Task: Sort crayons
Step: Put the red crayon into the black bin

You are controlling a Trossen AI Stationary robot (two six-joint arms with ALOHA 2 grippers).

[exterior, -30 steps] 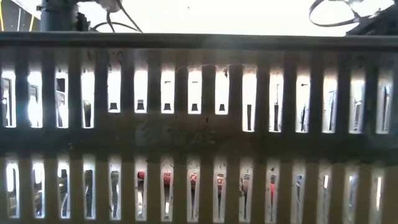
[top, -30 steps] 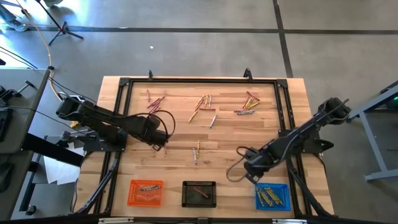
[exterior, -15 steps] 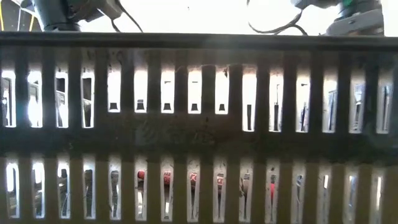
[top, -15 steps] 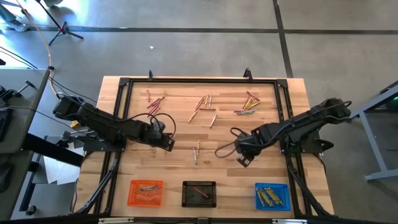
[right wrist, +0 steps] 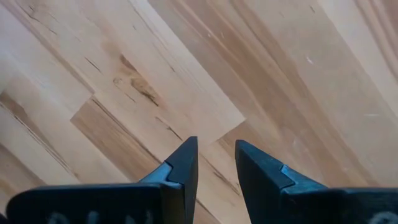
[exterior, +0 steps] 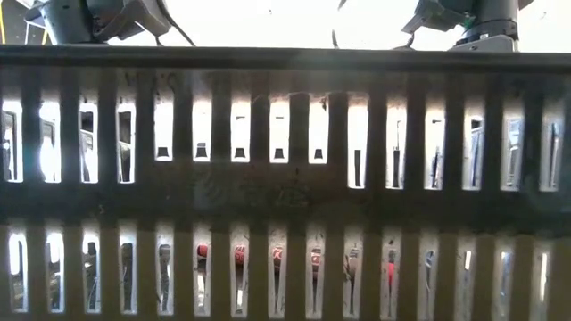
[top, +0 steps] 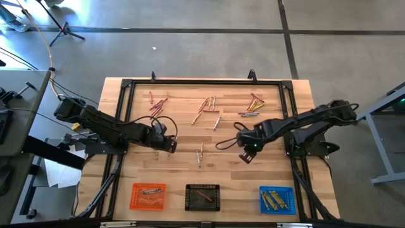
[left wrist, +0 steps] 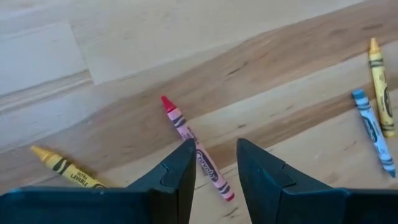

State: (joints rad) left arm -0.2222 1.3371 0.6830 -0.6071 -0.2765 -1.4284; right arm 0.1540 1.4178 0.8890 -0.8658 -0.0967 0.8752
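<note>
Left gripper point(left wrist: 214, 163) parted by a narrow gap, hovering just over a red paper-wrapped crayon point(left wrist: 198, 152) lying flat on the pale wooden bench point(top: 183, 133); no contact visible, nothing clamped. In the left wrist view, a yellow crayon point(left wrist: 67, 168) off to one side, a blue crayon point(left wrist: 372, 131) and another yellow crayon point(left wrist: 380, 87) lying together on the other.

Right gripper point(right wrist: 216, 163) likewise slightly open, empty, above bare wood near the bench's middle-right point(top: 247, 151).

Loose crayon clusters point(top: 209, 106) scattered along the far half of the bench, a short pair point(top: 200, 153) between both grippers. Along the near edge: orange square tray point(top: 147, 196), black square tray point(top: 202, 197), blue square tray point(top: 277, 199), each holding crayons.

Grey concrete floor point(top: 190, 50) beyond. Low view blocked by a dark slotted wall point(exterior: 285, 178).
</note>
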